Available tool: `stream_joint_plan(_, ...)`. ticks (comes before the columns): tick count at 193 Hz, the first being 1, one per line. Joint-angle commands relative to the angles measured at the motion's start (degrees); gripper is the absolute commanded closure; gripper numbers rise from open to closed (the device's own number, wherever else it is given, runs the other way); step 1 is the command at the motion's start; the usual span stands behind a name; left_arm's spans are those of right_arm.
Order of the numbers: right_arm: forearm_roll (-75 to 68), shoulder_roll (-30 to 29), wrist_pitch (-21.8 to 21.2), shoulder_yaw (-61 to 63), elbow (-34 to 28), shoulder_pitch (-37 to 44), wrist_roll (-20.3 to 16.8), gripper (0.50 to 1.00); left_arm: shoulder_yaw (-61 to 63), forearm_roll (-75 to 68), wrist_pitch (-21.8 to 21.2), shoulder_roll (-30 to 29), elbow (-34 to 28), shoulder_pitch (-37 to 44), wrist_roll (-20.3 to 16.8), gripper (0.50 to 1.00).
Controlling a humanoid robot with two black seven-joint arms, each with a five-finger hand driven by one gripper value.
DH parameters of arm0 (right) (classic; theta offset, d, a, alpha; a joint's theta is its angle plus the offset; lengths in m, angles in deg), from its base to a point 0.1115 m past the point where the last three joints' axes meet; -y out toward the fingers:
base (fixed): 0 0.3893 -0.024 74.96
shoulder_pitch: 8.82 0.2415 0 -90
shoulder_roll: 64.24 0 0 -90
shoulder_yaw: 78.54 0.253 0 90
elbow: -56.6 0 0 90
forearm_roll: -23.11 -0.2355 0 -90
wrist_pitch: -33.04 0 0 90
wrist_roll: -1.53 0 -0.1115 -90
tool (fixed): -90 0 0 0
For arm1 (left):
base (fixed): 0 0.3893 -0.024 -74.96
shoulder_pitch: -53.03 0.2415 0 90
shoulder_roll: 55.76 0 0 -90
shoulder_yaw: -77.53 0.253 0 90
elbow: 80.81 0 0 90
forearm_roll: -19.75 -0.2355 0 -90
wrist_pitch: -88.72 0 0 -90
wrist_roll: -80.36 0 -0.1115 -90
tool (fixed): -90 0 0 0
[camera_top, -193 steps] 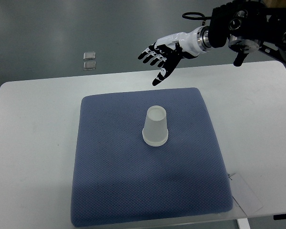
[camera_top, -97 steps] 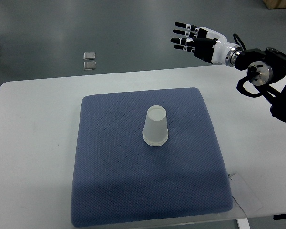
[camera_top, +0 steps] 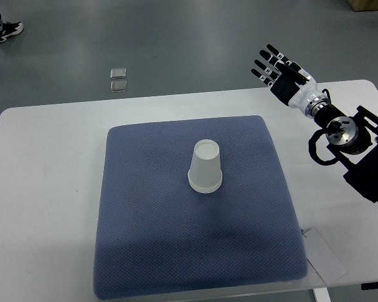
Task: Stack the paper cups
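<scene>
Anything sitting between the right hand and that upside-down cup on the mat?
Nothing visible. The right hand hangs open past the table's far right edge; between it and the inverted white paper cup lie only bare white tabletop and blue padded mat.

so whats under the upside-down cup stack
The cup stack stands mouth-down on the blue pad, which lies on the white table. Its walls hide the inside, so anything beneath it cannot be seen. The right hand is off to the side, open.
</scene>
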Motion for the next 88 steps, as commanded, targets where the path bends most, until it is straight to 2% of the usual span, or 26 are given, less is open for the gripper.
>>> stream_joint_plan(1, -0.3, -0.9, -0.2, 0.0, 0.3, -0.7, 0.1, 0.576, 0.0, 0.0, 0.0, 0.0, 0.0, 0.0, 0.0, 0.500)
stream_joint_plan(88, -0.3, -2.0, -0.6, 0.0, 1.5, -2.4, 0.8, 0.576, 0.0, 0.0, 0.0, 0.0, 0.0, 0.0, 0.0, 0.500)
